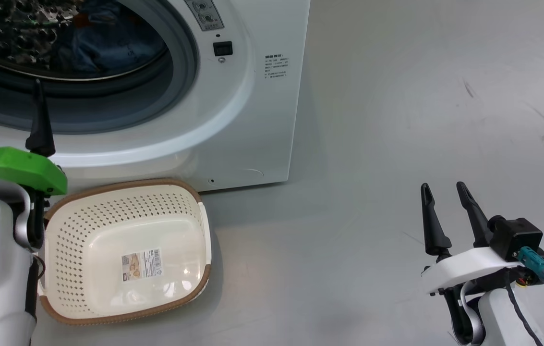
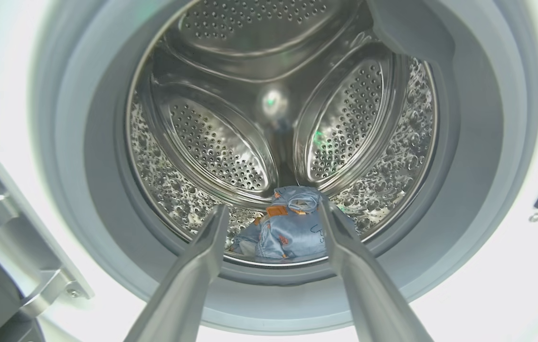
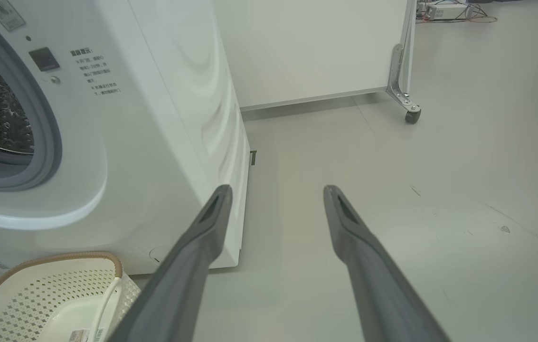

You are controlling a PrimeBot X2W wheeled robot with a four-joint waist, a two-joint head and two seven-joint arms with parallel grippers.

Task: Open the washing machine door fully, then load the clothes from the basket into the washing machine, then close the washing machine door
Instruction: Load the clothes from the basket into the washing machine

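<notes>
A white front-loading washing machine [image 1: 252, 96] is seen at the upper left of the head view, standing on a pale grey floor [image 1: 420, 96]. Its round opening is ringed by a grey rubber seal [image 2: 477, 142], and a black latch slot [image 1: 223, 48] is set to the right of that ring. In the left wrist view a perforated steel drum [image 2: 216, 142] is seen at the centre, and a metal hinge bracket [image 2: 7, 228] at the lower left edge.

The clothes [image 2: 292, 228] are found at the bottom of the drum, just behind the seal's lower lip: a small soft blue bundle with orange patches. They are seen as a dark blue heap in the head view [image 1: 108, 45], at the top left.

A cream-white perforated basket [image 1: 127, 250] with a brown rim is placed on the floor at the lower left of the head view, just in front of the machine. A printed label [image 1: 141, 265] is carried on its smooth bottom.

The left end effector [image 1: 11, 89], on a green mount, is held at the left edge before the opening; its fingers are spread apart and nothing is gripped. The right end effector [image 1: 443, 186] is held at the lower right, well apart from the machine, above the floor, with its fingers likewise apart and nothing between them.
</notes>
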